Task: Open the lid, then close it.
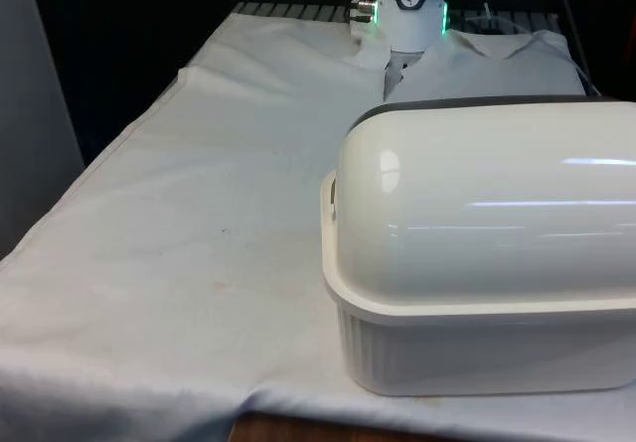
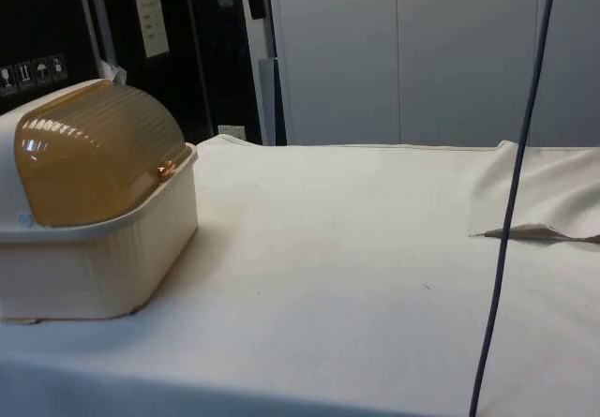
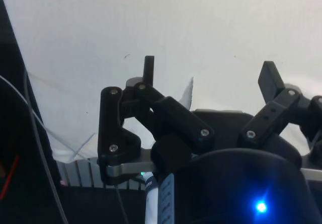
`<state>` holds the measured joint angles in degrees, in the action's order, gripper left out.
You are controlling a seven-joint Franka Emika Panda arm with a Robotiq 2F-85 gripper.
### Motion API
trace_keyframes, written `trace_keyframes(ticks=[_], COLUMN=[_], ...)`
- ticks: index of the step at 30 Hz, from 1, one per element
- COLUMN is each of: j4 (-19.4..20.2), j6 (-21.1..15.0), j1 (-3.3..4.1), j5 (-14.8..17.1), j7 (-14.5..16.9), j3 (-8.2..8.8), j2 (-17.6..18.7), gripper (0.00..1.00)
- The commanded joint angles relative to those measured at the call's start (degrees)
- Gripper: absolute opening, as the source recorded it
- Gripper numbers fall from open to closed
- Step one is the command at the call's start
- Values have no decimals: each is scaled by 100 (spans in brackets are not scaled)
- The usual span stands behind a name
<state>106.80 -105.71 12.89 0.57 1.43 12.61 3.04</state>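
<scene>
While the bread box [image 1: 482,263] sits on the white cloth [image 1: 189,263] near the table's near edge, at the front view's right, its back faces that cam: smooth cream dome over a ribbed cream base w/ a flared rim. In the side view the box [image 2: 94,211] shows its other face, w/ a translucent amber roll-top lid [image 2: 98,159], ribbed, curved down to the base's front lip. Lid reads as closed: its lower edge meets the rim, no gap visible.

Gripper [image 3: 209,75] is seen from the wrist cam, hanging over bare cloth, well apart from the box; nothing between the fingers [image 3: 149,68]. Jaws spread wide, holding nothing. Black linkages & screws visible behind the fingertips.

Beyond the box in the front view, the arm's white base [image 1: 410,10] stands at the far end of the table, w/ green lights on its sides. Cloth around the box is wrinkled, w/ a few faint marks to the box's left in the front view. A dark cable [image 2: 511,211] hangs down across the side view, well away from the box. Behind the box in that view: dark cabinets [image 2: 141,52] & pale panels [image 2: 422,52].
</scene>
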Motion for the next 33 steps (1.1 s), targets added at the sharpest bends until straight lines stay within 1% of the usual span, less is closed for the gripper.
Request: trace_keyframes(ticks=[1,6,7,8,16,17,18,23,24,25,26,27,33], j4=[63,218,138,298,590,544,630,728,791,819,779,848,985], j6=[-92,-281,-160,-384,-842,-716,-945,-1186,-1295,-1346,-1232,-1404,-1696], j1=[17,40,17,46,63,34,63,69,74,69,52,74,74], j5=[0,-23,0,-29,-80,-23,-109,-183,-212,-223,-166,-246,-413], j7=[-46,-126,-80,-160,-361,-269,-430,-590,-647,-670,-602,-699,-819], j3=[-23,-92,-92,-126,-327,-298,-384,-527,-579,-602,-596,-630,-751], j2=[-34,-109,-40,-143,-235,-218,-235,-223,-218,-218,-212,-212,-206], gripper=[100,100,100,100,100,100,100,100,100,100,100,100,100])
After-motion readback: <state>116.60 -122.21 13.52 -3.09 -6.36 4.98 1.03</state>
